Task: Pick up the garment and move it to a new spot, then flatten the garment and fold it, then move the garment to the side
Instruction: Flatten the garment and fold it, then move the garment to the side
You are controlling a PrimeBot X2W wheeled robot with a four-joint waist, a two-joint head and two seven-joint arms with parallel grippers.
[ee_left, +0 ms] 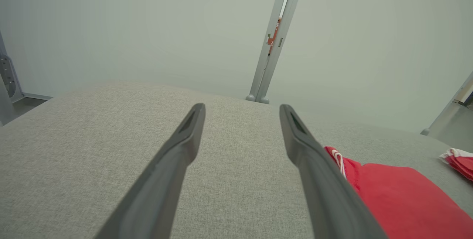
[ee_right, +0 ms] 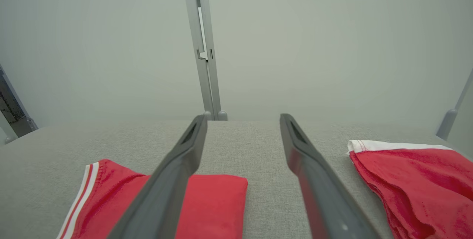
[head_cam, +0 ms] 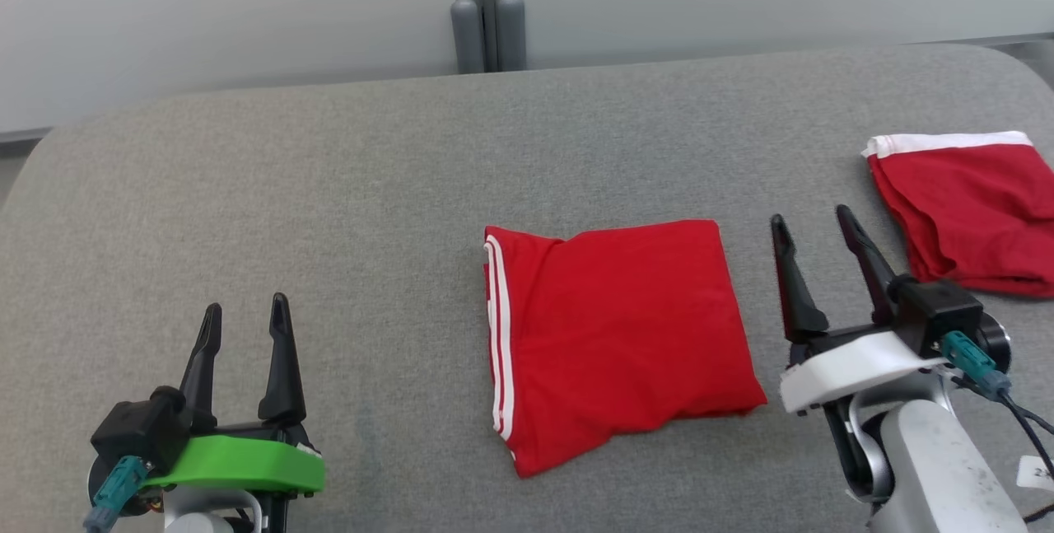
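Grey padded surface [head_cam: 329,187] under a pale wall [head_cam: 206,14] with a grey post [head_cam: 486,14] behind, that was the head view. Folded red garment [head_cam: 617,335] lay at the middle of it, white stripes [head_cam: 496,335] along its left edge, lower edge a bit puffy. Left gripper [head_cam: 247,302] sat well apart at lower left, jaws spread, empty. Right gripper [head_cam: 809,214] stood just beside the garment's right edge, jaws spread too, holding nothing, with a second red piece [head_cam: 972,212] near on its other side. Fold looked done, so probably only the move aside was left. Left wrist view: left fingers [ee_left: 177,157] wide apart over bare surface, garment's striped corner off to their right, not touched. Right wrist view: right fingers [ee_right: 173,172] wide apart, folded garment low left and partly behind one finger, second piece low right, bare strip between. Risks as I judged them: a pinch on the top layer alone would let the fold fall open on lifting; a drag across the woven surface could bunch it; aimed a little off, the right gripper could catch the second piece instead, or the garment could land on top of it.
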